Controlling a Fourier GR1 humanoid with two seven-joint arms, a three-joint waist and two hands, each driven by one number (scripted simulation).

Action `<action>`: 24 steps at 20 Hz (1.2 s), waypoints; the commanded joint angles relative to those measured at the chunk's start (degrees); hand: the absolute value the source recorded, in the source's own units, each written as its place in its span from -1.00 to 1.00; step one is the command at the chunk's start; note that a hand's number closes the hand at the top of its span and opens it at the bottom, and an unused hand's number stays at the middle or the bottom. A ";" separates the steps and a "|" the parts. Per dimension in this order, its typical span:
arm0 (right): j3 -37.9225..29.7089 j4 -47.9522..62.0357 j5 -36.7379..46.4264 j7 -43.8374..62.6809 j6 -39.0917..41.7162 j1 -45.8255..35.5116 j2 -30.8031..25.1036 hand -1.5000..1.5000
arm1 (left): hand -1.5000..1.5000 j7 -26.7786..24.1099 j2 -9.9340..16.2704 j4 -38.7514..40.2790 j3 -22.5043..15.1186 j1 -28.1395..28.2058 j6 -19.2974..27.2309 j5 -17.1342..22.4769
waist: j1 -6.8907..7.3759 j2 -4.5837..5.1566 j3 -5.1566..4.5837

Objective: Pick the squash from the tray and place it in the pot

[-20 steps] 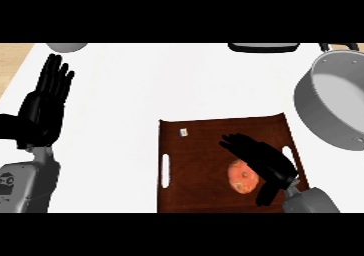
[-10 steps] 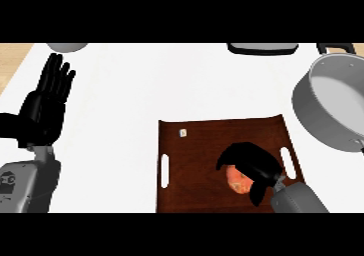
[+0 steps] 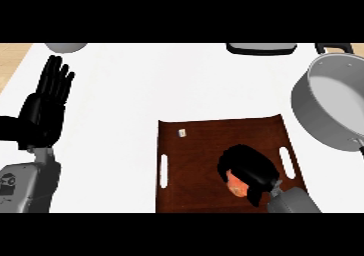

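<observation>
Since a moment ago the right hand (image 3: 248, 165) has curled down over the squash (image 3: 236, 184), which lies on the brown tray (image 3: 214, 135) near the worktop's (image 3: 177, 80) front edge. At the left edge the left hand (image 3: 46, 100) rests with fingers spread upward. At the right edge stands the grey pot (image 3: 340, 107).

White counter (image 3: 177, 85), grey bowl (image 3: 65, 47) cut off at the far edge (top left), dark object (image 3: 262, 48) at top.

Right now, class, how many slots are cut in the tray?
2: one slot near the tray's left edge, one slot near its right edge, beside the right hand. None seems hidden.
</observation>
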 commanded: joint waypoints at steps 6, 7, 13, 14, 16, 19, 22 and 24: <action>-5.08 -17.65 -4.21 3.73 -1.29 9.44 -1.51 1.00 | 0.00 -0.49 -0.64 1.87 0.65 -1.12 1.06 -0.57 | -1.14 0.65 1.15; -2.11 -18.29 -0.59 6.47 -3.84 12.80 0.48 1.00 | 0.00 -1.59 -0.15 0.21 0.51 1.63 -0.41 -0.41 | -0.48 0.68 1.16; 15.03 -41.40 11.15 20.40 -0.13 29.57 3.94 1.00 | 0.00 1.64 0.90 -0.57 1.67 -0.80 0.49 0.05 | -1.32 0.42 1.10; 16.16 -43.59 11.59 21.12 -1.83 31.39 4.54 1.00 | 0.00 0.87 0.33 2.25 0.50 -2.43 1.58 -2.12 | -1.84 0.52 1.11; 11.48 -47.17 13.14 23.48 -5.00 33.06 2.41 1.00 | 0.00 2.02 0.22 -3.79 0.07 1.90 -0.18 -0.10 | -0.93 0.30 1.15; 8.38 -53.06 12.26 27.10 -2.93 31.07 4.71 1.00 | 0.00 3.95 0.87 -2.83 0.83 -0.36 0.62 -0.22 | -0.62 0.60 1.17; 2.45 -61.51 7.67 26.76 -5.57 34.59 2.98 1.00 | 0.00 0.88 0.29 -2.42 0.71 2.34 -0.08 -0.44 | -1.00 0.62 1.19; -2.53 -62.45 4.35 27.23 -6.52 32.64 4.08 1.00 | 0.00 2.12 0.41 -2.70 0.74 0.86 0.13 -0.24 | -0.60 0.73 1.22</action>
